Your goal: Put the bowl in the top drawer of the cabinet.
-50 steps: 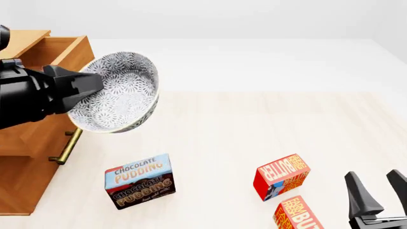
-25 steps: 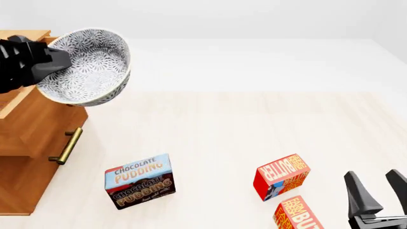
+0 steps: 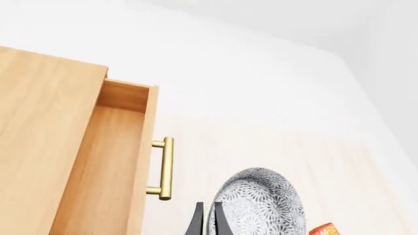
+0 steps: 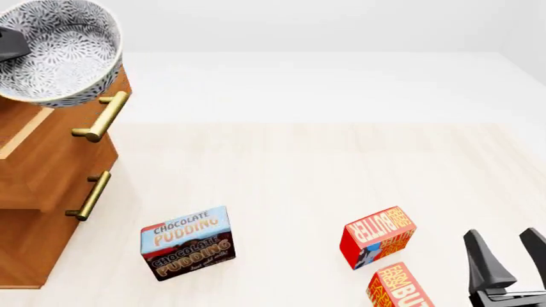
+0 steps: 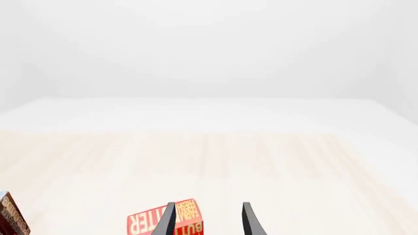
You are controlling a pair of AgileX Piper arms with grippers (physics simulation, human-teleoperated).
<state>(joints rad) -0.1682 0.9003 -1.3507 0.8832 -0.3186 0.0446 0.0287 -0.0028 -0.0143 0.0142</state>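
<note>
The white bowl (image 4: 58,54) with its grey lace pattern hangs tilted at the far upper left of the front view, over the pulled-out top drawer (image 4: 51,137) of the wooden cabinet (image 4: 25,243). My left gripper (image 3: 207,221) is shut on the bowl's rim (image 3: 261,208); only a dark sliver of it (image 4: 10,43) shows in the front view. In the left wrist view the open drawer cavity (image 3: 104,166) and its brass handle (image 3: 166,168) lie beside the bowl. My right gripper (image 4: 510,261) stands open and empty at the lower right.
A chocolate pudding box (image 4: 188,242) lies on the table in front of the cabinet. Two red butter boxes (image 4: 378,236) (image 4: 401,288) sit near the right gripper. The lower drawer's handle (image 4: 89,196) sticks out from the cabinet front.
The left arm has carried the bowl up and to the left, from beside the cabinet to above the top drawer, uncovering the drawer's handle. The right gripper has not moved.
</note>
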